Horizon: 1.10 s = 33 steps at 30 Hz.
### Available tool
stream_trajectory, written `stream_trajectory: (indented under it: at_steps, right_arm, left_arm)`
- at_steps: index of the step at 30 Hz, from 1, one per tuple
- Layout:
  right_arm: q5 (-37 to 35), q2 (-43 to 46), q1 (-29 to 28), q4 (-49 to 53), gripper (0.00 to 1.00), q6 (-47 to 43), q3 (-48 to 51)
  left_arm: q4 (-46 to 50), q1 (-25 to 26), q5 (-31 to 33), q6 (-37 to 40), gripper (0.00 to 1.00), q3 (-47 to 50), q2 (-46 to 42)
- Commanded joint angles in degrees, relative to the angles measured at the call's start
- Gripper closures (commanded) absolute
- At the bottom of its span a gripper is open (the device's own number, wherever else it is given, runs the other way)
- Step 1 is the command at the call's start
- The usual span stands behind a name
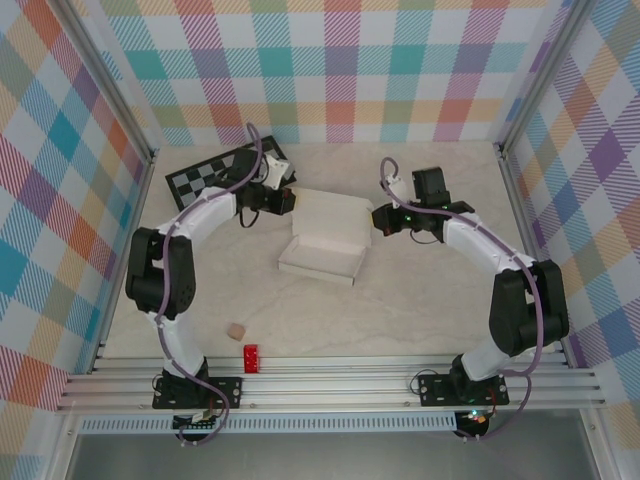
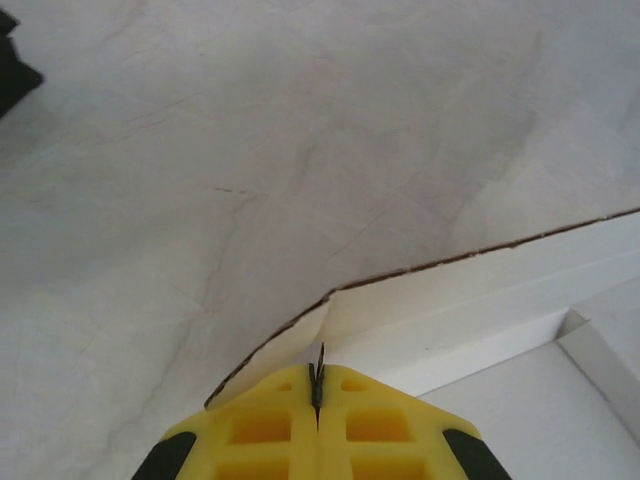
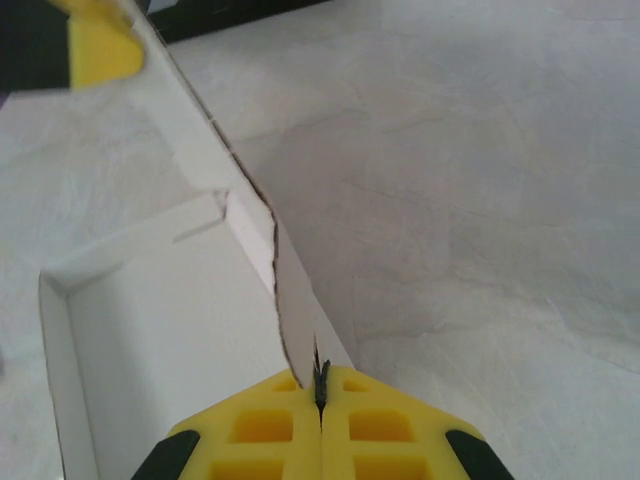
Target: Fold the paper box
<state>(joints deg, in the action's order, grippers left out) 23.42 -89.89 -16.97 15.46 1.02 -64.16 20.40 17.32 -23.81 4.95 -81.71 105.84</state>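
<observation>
Where the table (image 1: 420, 310) lies cream and faintly veined like polished stone, item one is entered: the paper box (image 1: 320, 262), plain white thin cardboard, matt, sited mid-table between the two arms.
Form: a shallow rectangular tray with low folded walls on the side nearer the arm bases. A broad flat lid panel rises tilted from its far side. Cut edges show a thin brown line. A small tab sits at an inner corner of the tray wall in both wrist views.

Item two: left gripper (image 2: 318, 388). Yellow moulded plastic fingers with rectangular recesses and black shoulders. Its jaws are pressed together on the thin edge of the lid panel at its left side.

Item three: right gripper (image 3: 320, 388). Same make, jaws likewise pinched flat on the panel's right edge, where the cardboard runs away from the tips as a slim sheet.

Sundries:
- checkerboard (image 1: 212, 175): black and grey squares, lying flat at far left, with the left arm crossing over its near corner.
- tan cube (image 1: 236, 330): small, front left.
- red block (image 1: 251, 357): just beside the ribbed aluminium rail (image 1: 330, 385).
- walls (image 1: 330, 60): pastel plaid print.
</observation>
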Motion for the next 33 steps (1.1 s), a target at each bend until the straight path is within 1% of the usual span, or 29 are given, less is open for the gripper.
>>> stream_trajectory:
  at_steps: [1,4,8,11,13,15,18,20,23,24,26,29,31,33]
  right_arm:
    - [-4.0,1.5,-2.0,-4.8,1.00,12.4,-0.7]
    - [-7.2,0.9,-3.8,-5.9,1.00,19.1,-1.9]
    - [-11.7,-0.8,-6.1,-5.8,1.00,28.9,-3.9]
    - [-15.2,0.1,-8.6,-9.0,1.00,29.7,-1.2]
    - [-17.1,2.0,-9.7,-16.1,1.00,29.2,4.3]
    - [-16.0,2.6,-9.8,-21.6,1.00,28.3,9.0]
    - [-15.2,1.9,-9.9,-23.5,1.00,24.5,11.6]
    - [-15.1,2.5,-9.9,-26.6,1.00,22.9,14.6]
    - [-14.9,3.9,-9.9,-28.6,1.00,21.1,17.7]
    - [-14.9,4.6,-9.9,-28.6,1.00,20.4,18.6]
    - [-14.9,5.9,-10.0,-28.0,1.00,19.5,19.7]
    - [-14.9,8.3,-10.4,-26.9,1.00,17.8,21.8]
    - [-15.2,9.8,-11.0,-25.3,1.00,16.3,23.1]
    - [-15.5,11.0,-11.5,-24.3,1.00,15.5,24.5]
  left_arm:
    - [-8.5,3.8,12.2,-10.3,1.00,5.3,-6.7]
    - [-13.5,7.8,20.2,-14.6,1.00,9.7,-11.6]
    - [-15.7,14.6,29.0,-16.9,1.00,11.6,-15.2]
    - [-18.6,17.2,32.8,-20.2,1.00,15.0,-17.7]
    - [-24.7,18.4,33.0,-21.8,1.00,20.4,-20.4]
    - [-29.6,18.8,32.9,-22.7,1.00,25.4,-22.2]
    - [-34.5,19.1,31.7,-22.9,1.00,30.2,-22.7]
    - [-37.7,19.4,31.5,-22.4,1.00,33.7,-23.2]
    - [-43.8,20.5,31.5,-21.3,1.00,39.8,-25.8]
    - [-44.8,21.1,31.7,-20.2,1.00,41.4,-27.1]
    - [-43.4,22.0,31.8,-18.5,1.00,42.7,-28.8]
    - [-42.4,23.1,32.8,-18.2,1.00,45.7,-31.4]
    - [-42.8,24.2,34.7,-20.3,1.00,48.3,-33.3]
    - [-42.6,25.1,37.2,-24.3,1.00,50.3,-35.0]
